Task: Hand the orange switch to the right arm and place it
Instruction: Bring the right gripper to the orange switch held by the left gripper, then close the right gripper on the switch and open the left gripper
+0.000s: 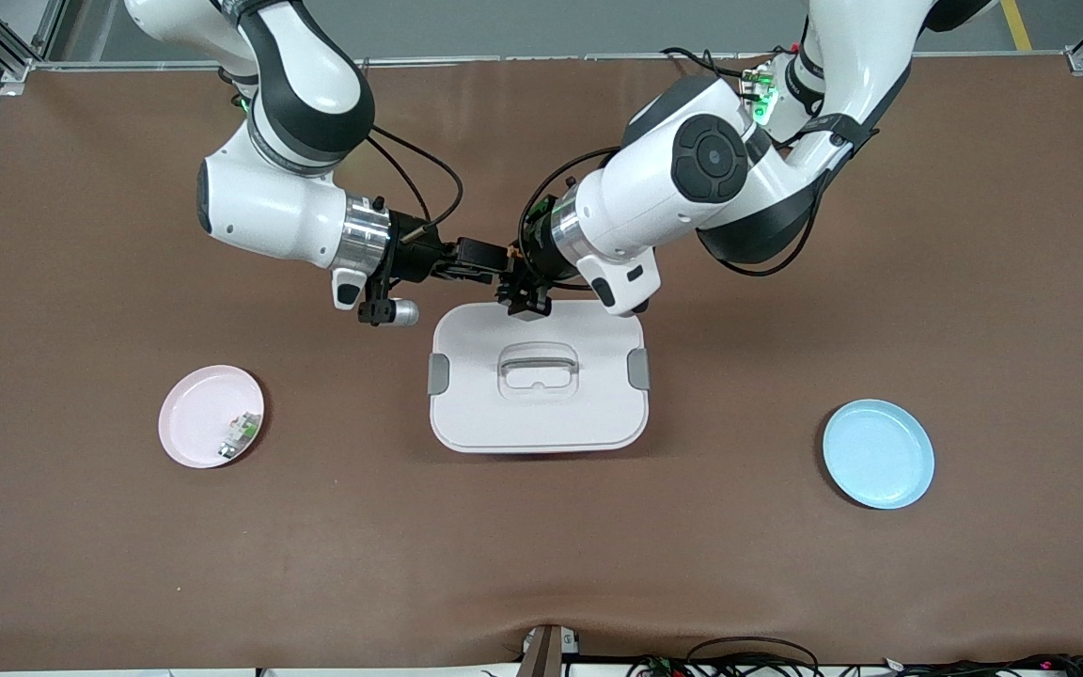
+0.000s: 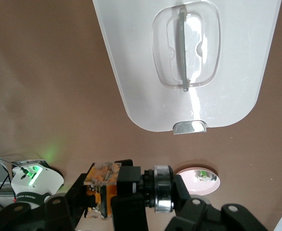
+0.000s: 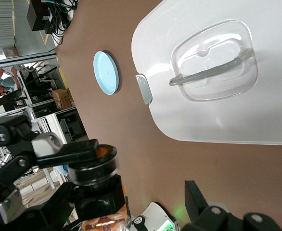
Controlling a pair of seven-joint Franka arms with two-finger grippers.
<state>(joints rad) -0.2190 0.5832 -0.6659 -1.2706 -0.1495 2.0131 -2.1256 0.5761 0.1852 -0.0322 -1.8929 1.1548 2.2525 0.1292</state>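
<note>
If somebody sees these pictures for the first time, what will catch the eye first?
The right pincer and the left pincer meet in the air above the white lidded box, with the orange switch between them. A pink plate carrying a small green-and-white part lies toward the right arm's end, a blue plate toward the left arm's.

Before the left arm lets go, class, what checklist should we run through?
1. Left tool grips the orange switch: ok.
2. Right tool has reached the switch: ok.
3. Right tool closed on the switch: not ok, it is open.
4. Pink plate has bare room beside the green-and-white part: ok.
5. Where the switch should be placed: cannot tell.
</note>
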